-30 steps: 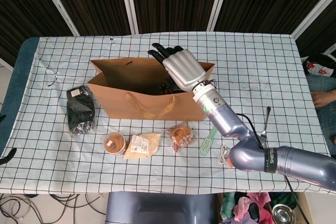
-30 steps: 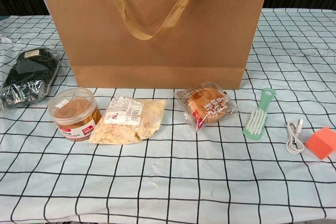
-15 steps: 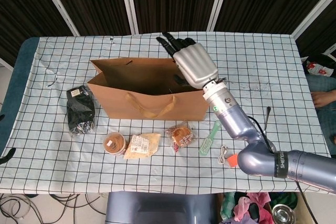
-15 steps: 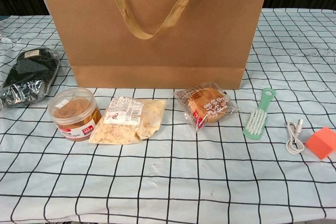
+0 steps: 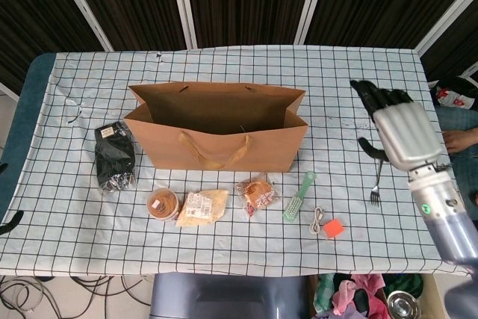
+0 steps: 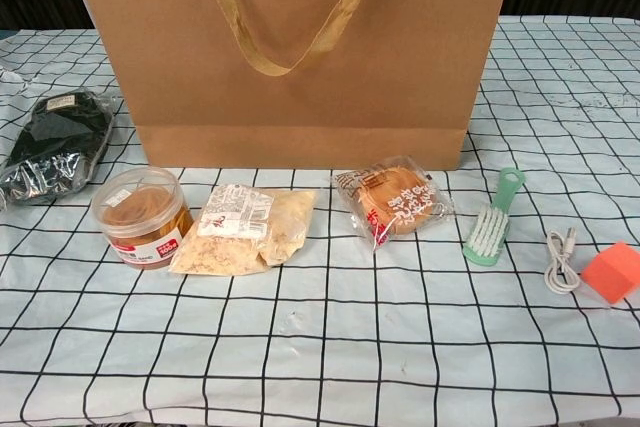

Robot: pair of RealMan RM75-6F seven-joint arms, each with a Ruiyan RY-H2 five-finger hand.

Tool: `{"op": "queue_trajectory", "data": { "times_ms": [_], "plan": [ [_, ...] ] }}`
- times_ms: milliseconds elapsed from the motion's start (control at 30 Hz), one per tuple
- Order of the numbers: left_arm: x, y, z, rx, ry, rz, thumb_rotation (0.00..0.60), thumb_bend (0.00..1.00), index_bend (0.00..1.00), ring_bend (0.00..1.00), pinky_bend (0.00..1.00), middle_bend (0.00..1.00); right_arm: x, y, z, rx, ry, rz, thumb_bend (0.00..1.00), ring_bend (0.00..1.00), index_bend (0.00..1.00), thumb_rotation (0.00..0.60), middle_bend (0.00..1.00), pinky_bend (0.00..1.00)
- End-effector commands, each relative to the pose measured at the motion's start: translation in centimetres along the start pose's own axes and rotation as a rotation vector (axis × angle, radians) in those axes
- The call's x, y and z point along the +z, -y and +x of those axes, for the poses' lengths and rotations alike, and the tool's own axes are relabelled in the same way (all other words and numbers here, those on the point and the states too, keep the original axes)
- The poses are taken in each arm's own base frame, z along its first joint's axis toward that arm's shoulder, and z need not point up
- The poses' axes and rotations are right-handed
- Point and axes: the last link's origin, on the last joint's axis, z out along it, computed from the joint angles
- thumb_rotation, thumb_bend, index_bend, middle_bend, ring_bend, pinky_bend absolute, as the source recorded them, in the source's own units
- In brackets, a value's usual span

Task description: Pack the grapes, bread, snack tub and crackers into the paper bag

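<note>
Head view: right hand (image 5: 399, 128) hovers over the fork (image 5: 376, 184), fingers loosely spread and holding nothing — well right of the paper bag (image 5: 216, 136). Chest view: snack tub (image 6: 142, 216), crackers (image 6: 245, 230) and bread (image 6: 393, 199) lie in front of the bag — label print unreadable.

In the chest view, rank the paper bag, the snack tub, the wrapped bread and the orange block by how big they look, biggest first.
1. paper bag
2. and 3. snack tub and wrapped bread: too alike to rank
4. orange block, partly cut off at the frame edge
</note>
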Motion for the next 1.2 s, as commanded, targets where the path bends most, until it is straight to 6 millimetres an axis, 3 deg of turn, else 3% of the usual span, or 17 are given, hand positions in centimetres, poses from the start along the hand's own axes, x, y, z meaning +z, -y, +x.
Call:
{"op": "queue_trajectory", "data": {
  "times_ms": [33, 100, 133, 200, 433, 700, 967, 1200],
  "plan": [
    [0.1, 0.1, 0.1, -0.003, -0.005, 0.005, 0.6, 0.23, 0.09, 0.0, 0.08, 0.07, -4.1, -1.1, -2.2, 0.0, 0.138, -0.011, 0.23, 0.23, 0.03, 0.6, 0.14, 0.23],
    [0.1, 0.1, 0.1, -0.004, -0.007, 0.006, 0.6, 0.23, 0.09, 0.0, 0.08, 0.06, -5.2, -1.1, -3.2, 0.012, 0.17, 0.0, 0.24, 0.24, 0.04, 0.6, 0.16, 0.23],
    [0.1, 0.1, 0.1, -0.005, -0.007, 0.006, 0.6, 0.23, 0.09, 0.0, 0.08, 0.06, -6.5, -0.2, -5.1, 0.044, 0.236, 0.034, 0.23, 0.25, 0.05, 0.6, 0.17, 0.23],
    [0.1, 0.1, 0.1, -0.005, -0.007, 0.006, 0.6, 0.23, 0.09, 0.0, 0.08, 0.07, -7.2, 0.7, -6.6, 0.083, 0.272, 0.071, 0.23, 0.26, 0.06, 0.6, 0.18, 0.23],
    [0.1, 0.2, 0.2, -0.008, -0.007, 0.008, 0.6, 0.23, 0.09, 0.0, 0.08, 0.06, -7.5, 3.4, -10.5, 0.134, 0.36, 0.168, 0.23, 0.26, 0.07, 0.6, 0.19, 0.23],
    [0.3, 0.6, 0.6, -0.016, -0.019, 0.023, 0.6, 0.23, 0.09, 0.0, 0.08, 0.06, -5.2, 7.8, -16.0, 0.127, 0.382, 0.275, 0.24, 0.18, 0.06, 0.6, 0.13, 0.22],
    [0.3, 0.8, 0.6, -0.008, -0.028, 0.036, 0.6, 0.23, 0.09, 0.0, 0.08, 0.06, -3.3, 11.9, -18.9, 0.085, 0.324, 0.335, 0.24, 0.16, 0.06, 0.6, 0.12, 0.18],
    [0.4, 0.8, 0.6, -0.004, -0.026, 0.041, 0.6, 0.23, 0.09, 0.0, 0.08, 0.06, -1.6, 14.2, -20.3, 0.04, 0.311, 0.374, 0.23, 0.15, 0.06, 0.6, 0.1, 0.18]
  ]
}}
